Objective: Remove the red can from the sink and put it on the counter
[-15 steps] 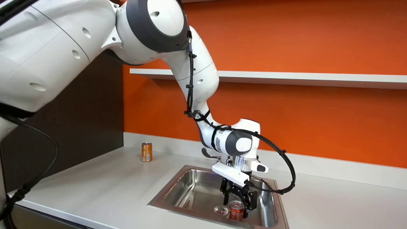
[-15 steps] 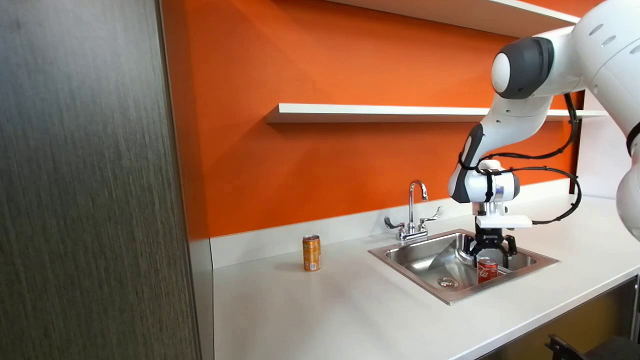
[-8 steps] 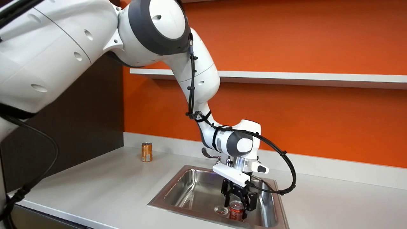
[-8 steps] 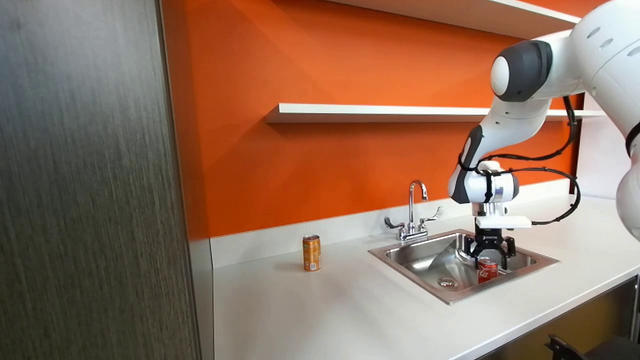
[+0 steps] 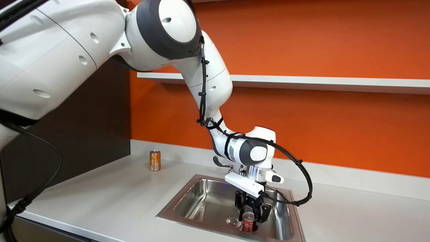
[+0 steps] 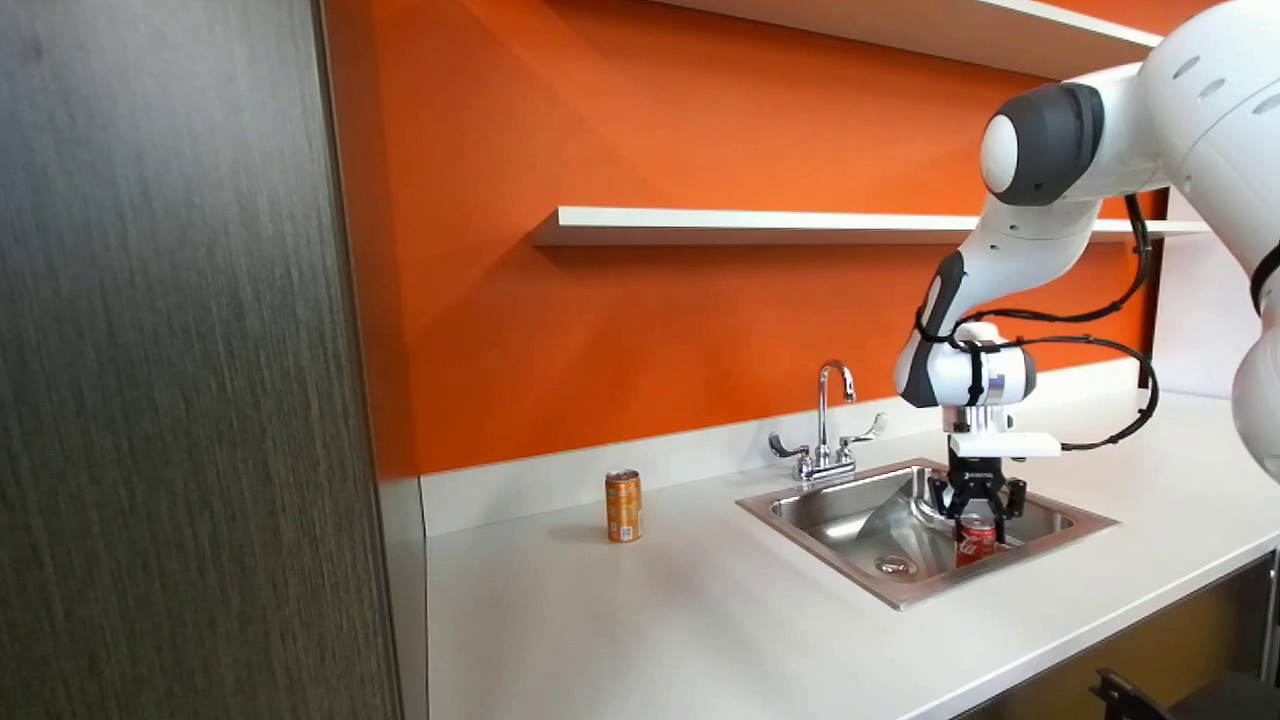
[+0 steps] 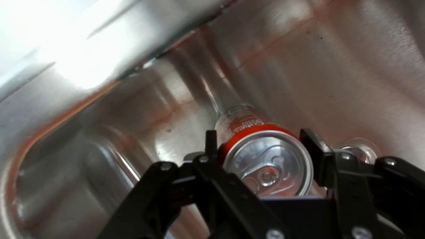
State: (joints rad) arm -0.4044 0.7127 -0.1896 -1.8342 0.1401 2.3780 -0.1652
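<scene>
The red can [image 5: 248, 224] stands upright on the floor of the sink [image 5: 178, 198], near the drain. My gripper [image 6: 979, 533] points down into the basin with its fingers on either side of the can. In the wrist view the silvery can top [image 7: 269, 162] fills the space between the black fingers [image 7: 211, 142]; one finger touches the can's left side and the other sits against its right. So the jaws are shut on the can, which still rests low in the basin. The light grey counter [image 6: 650, 630] surrounds the sink.
An orange can [image 6: 623, 507] stands on the counter by the back wall. The chrome faucet [image 6: 825, 440] rises at the sink's back edge, close to the arm. A white shelf [image 5: 319, 82] runs along the orange wall above. The sink's raised metal rim encloses the gripper.
The gripper's fingers have come together from wide apart onto the red can. In an exterior view the can has shifted very slightly to the left. The arm has sunk a little.
</scene>
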